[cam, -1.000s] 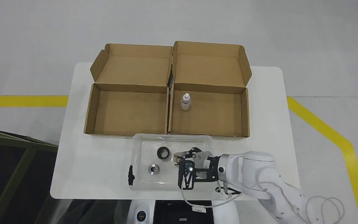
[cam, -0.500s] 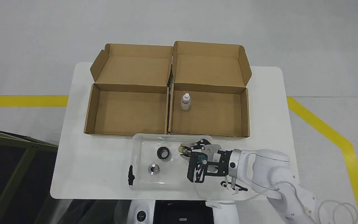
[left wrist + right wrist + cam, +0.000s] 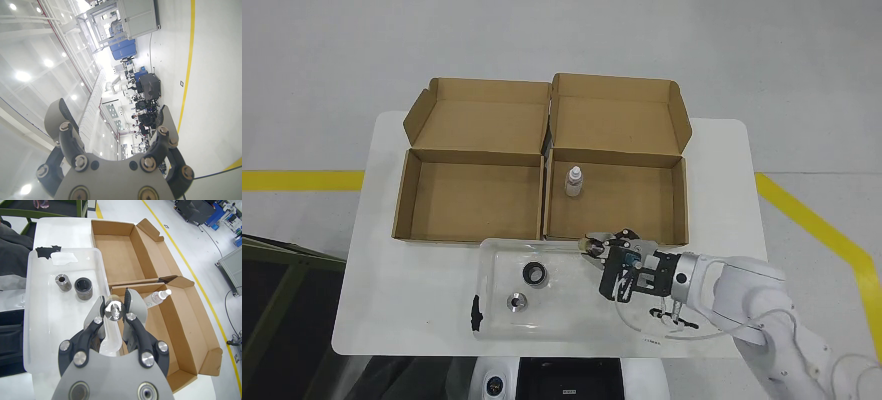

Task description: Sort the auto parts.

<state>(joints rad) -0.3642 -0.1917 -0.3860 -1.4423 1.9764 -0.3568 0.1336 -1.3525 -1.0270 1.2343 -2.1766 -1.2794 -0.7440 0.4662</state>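
- Top view: the white table (image 3: 722, 180) carries two open cardboard boxes side by side, with a clear plastic tray (image 3: 562, 312) just in front of them, on the robot's side.
- The left box (image 3: 472, 200) has nothing in it. The right box (image 3: 637, 210) holds one small spray bottle (image 3: 574, 182).
- Over the last second the right arm has swung from the middle of the tray to the tray's corner next to the right box.
- The right gripper (image 3: 115, 298) is clenched on a stepped metal part (image 3: 112, 309), carried above the tray rim, right at the front wall of the right box.
- That reads as a pick finished and a carry begun. The right box looks like the destination, and the release is not yet made.
- The left gripper (image 3: 112, 109) is spread wide and empty, pointing up into the hall away from the table.
- Two parts wait upright in the tray: a black-lined bearing (image 3: 534, 272) and, near it, a steel bushing (image 3: 517, 301).
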